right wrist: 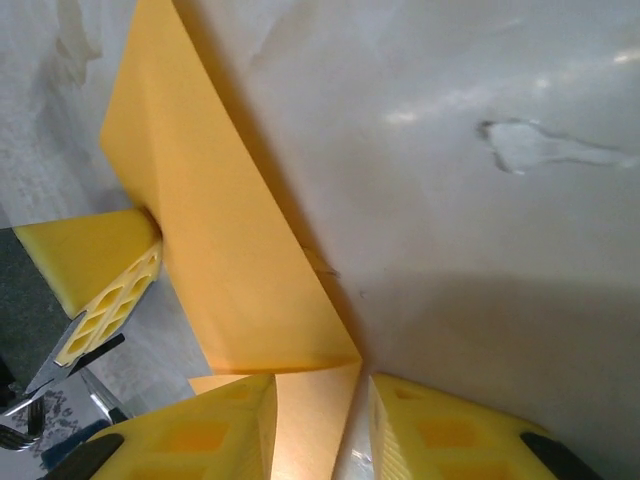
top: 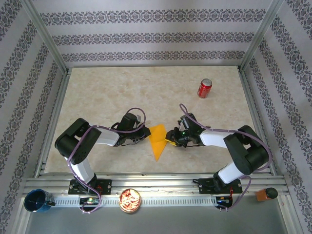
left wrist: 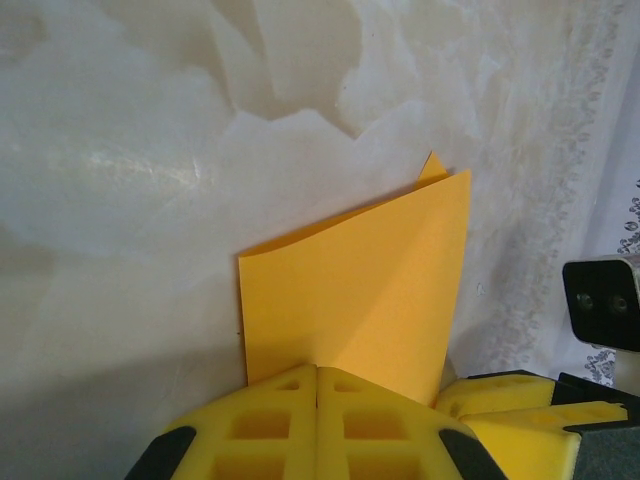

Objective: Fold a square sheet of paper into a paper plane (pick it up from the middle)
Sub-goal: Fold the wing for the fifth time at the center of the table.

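Top external view: one folded orange-yellow sheet of paper is seen on the marble-patterned table, midway between the two arms, its long axis running far-to-near with the point turned toward the arm bases. The left gripper is set against its left edge and the right gripper against its right edge, so neither arm is judged nearer. One red soda can stands well apart at the far right. Left wrist view: the sheet is shown straight ahead of the claw, crossed by a diagonal crease; the two fingers are closed together at its near edge, and whether paper is pinched or merely pressed cannot be told. Right wrist view: the fingers stand narrowly apart with a strip of the sheet between them, and a raised fold runs away ahead; one left-gripper finger is met at the fold's left side. The coming crease is judged to turn on this flanking of the long axis.
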`<act>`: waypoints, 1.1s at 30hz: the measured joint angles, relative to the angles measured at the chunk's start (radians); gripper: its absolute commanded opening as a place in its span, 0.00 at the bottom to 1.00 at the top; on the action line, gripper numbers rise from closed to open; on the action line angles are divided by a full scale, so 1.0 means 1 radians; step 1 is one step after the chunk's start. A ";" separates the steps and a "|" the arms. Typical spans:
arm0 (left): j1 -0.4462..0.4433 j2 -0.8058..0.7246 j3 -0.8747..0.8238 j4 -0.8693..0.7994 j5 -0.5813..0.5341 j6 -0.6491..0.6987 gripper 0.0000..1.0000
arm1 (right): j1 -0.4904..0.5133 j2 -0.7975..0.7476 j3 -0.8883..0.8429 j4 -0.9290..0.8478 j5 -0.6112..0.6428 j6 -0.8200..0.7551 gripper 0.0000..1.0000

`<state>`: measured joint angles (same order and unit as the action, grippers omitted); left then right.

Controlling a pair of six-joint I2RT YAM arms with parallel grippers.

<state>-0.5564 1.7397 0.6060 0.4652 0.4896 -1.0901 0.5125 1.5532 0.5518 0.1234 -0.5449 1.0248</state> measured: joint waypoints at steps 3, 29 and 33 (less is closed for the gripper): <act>0.000 0.000 0.000 0.000 0.000 0.000 0.05 | 0.000 0.011 0.003 0.019 -0.008 0.004 0.27; 0.010 0.017 0.036 -0.046 0.048 0.046 0.05 | -0.066 0.168 0.204 0.005 -0.237 -0.233 0.21; 0.011 0.017 0.040 -0.053 0.050 0.056 0.05 | -0.077 0.197 0.246 -0.039 -0.280 -0.291 0.15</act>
<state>-0.5457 1.7569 0.6456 0.4126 0.5400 -1.0336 0.4355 1.7504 0.7979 0.0845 -0.8253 0.7334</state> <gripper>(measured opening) 0.050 0.169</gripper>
